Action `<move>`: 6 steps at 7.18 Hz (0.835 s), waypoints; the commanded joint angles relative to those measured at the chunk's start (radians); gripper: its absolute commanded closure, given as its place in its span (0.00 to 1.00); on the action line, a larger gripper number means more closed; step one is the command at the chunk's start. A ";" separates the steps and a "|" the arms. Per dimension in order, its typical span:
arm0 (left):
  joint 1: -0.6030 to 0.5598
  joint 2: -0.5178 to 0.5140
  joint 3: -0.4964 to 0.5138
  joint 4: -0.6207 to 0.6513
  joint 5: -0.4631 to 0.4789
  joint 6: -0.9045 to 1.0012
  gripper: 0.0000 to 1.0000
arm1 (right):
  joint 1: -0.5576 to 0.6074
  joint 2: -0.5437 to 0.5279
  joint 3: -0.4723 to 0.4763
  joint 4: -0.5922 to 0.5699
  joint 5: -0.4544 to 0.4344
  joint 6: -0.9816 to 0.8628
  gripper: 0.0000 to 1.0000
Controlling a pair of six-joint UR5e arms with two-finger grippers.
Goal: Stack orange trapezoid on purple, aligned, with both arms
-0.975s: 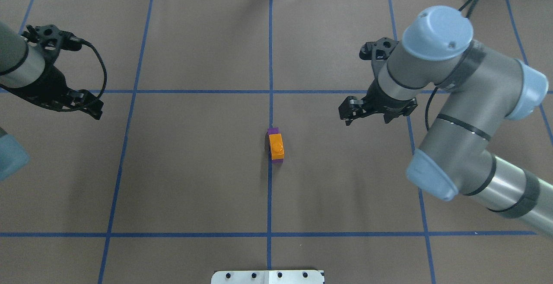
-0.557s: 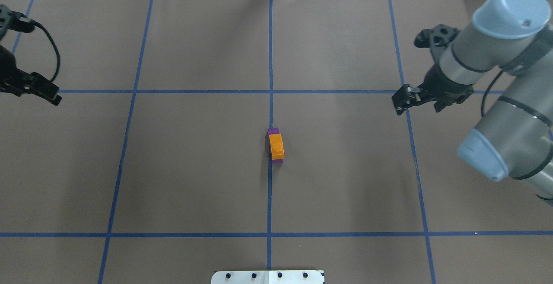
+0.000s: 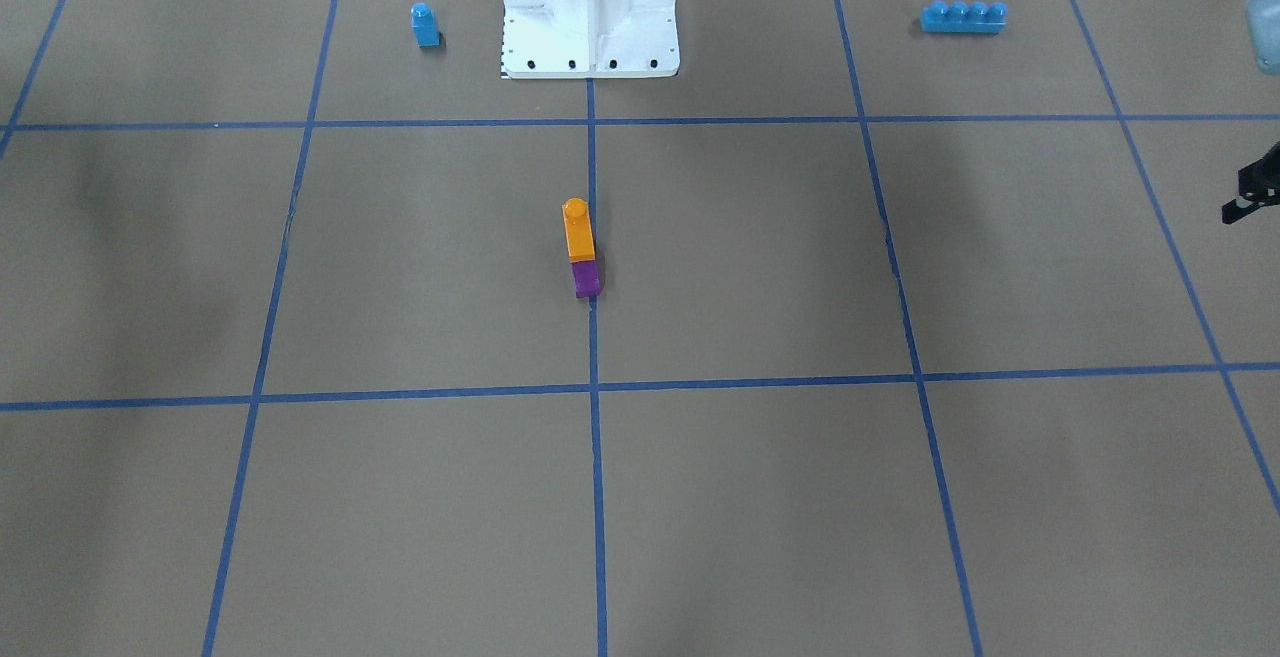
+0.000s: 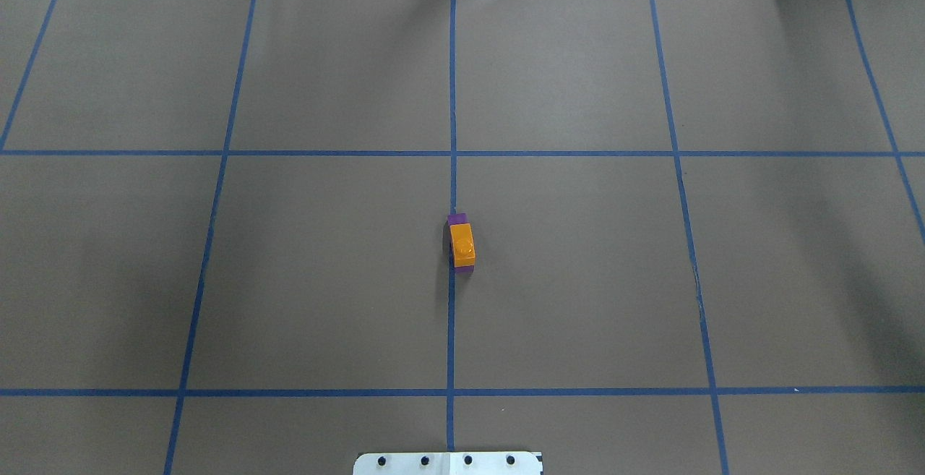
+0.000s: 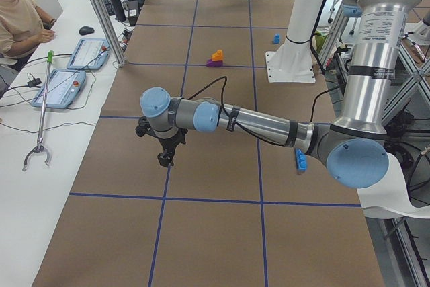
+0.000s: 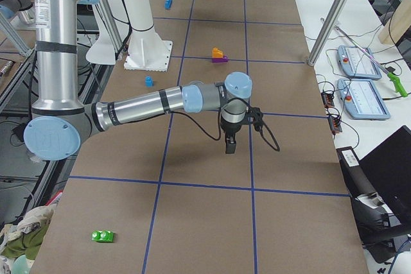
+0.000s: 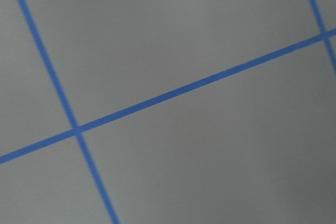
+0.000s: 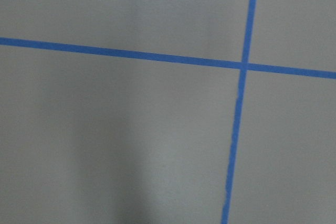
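Orange trapezoid [image 4: 462, 241]: glossy rigid plastic, likely light and slippery; seated atop purple brick [image 4: 457, 219]; grasp flat sides. Left gripper [image 5: 164, 156], right gripper [image 6: 230, 144]: well apart from purple brick, opening cannot be told.

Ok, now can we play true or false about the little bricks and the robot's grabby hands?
1. The orange trapezoid sits on top of the purple. True.
2. One gripper is holding the orange trapezoid. False: the left gripper and the right gripper both hang off to the sides, far from the stack and touching nothing.
3. A long blue brick with four studs lies on the table. True.
4. The small blue brick is stacked on the orange trapezoid. False: it stands alone near the white base, apart from the stack.
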 commanded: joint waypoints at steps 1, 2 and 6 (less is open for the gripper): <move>-0.056 0.011 0.040 0.002 0.002 0.012 0.00 | 0.089 -0.027 -0.054 0.000 0.034 -0.097 0.00; -0.058 0.022 0.043 0.002 0.013 0.004 0.00 | 0.090 -0.052 -0.050 0.000 0.035 -0.118 0.00; -0.056 0.022 0.035 0.002 0.029 -0.086 0.00 | 0.089 -0.021 -0.048 0.002 0.031 -0.137 0.00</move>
